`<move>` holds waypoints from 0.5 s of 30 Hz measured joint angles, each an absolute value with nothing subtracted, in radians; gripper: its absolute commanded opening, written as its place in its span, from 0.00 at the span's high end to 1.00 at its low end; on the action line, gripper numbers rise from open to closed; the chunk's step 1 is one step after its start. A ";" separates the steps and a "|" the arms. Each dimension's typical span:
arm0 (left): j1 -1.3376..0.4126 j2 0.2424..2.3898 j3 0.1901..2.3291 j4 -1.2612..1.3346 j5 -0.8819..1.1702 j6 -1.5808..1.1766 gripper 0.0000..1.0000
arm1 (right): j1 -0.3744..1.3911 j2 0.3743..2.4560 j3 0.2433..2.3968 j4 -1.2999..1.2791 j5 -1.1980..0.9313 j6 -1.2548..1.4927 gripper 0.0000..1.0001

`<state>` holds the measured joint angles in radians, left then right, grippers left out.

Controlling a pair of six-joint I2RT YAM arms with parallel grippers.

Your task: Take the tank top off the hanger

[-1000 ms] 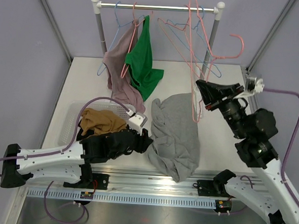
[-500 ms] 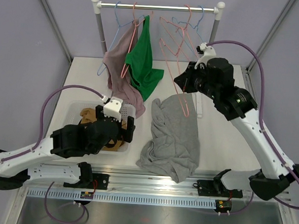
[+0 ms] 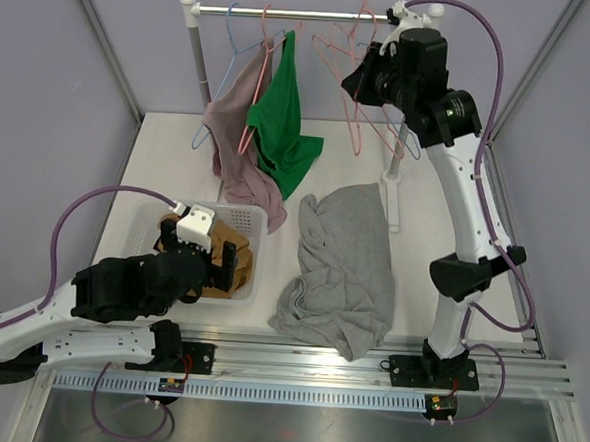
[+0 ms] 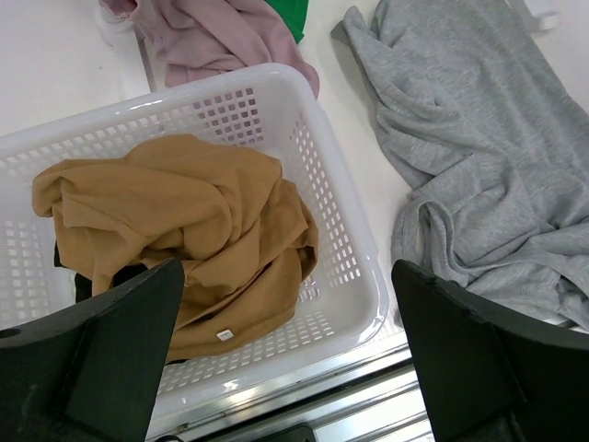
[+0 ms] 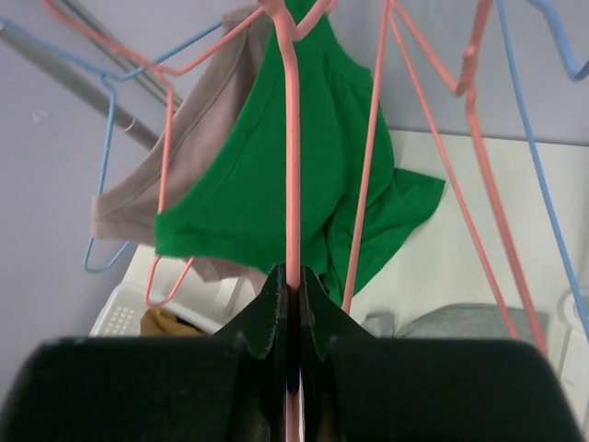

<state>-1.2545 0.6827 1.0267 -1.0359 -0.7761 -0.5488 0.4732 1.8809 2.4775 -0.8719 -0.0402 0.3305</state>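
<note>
A grey tank top (image 3: 342,269) lies crumpled on the table, off any hanger; it also shows in the left wrist view (image 4: 479,138). My right gripper (image 3: 359,80) is raised to the clothes rail (image 3: 308,14) and shut on the wire of an empty pink hanger (image 3: 359,130). In the right wrist view the jaws (image 5: 293,281) pinch that pink wire (image 5: 293,138). My left gripper (image 3: 227,267) is open and empty above the white basket (image 3: 240,213). In the left wrist view its fingers straddle the basket's near corner (image 4: 287,272).
A green top (image 3: 281,120) and a mauve garment (image 3: 235,137) hang on hangers at the rail's left. Several empty pink and blue hangers (image 3: 386,46) hang at its right. The basket (image 4: 359,276) holds a brown cloth (image 4: 184,212). A metal rail (image 3: 307,357) runs along the table's near edge.
My right arm has carried the pink hanger from above the grey tank top to the rail. My left arm has drawn back left, over the basket.
</note>
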 measured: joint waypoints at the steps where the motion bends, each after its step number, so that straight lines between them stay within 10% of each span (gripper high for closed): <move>1: -1.254 0.683 1.026 -1.042 -0.780 -0.550 0.01 | 0.458 1.922 2.534 -0.882 -0.051 0.336 1.00; 15: -1.254 0.696 1.025 -1.068 -0.799 -0.560 0.01 | 0.383 2.014 2.407 -0.835 -0.109 0.373 1.00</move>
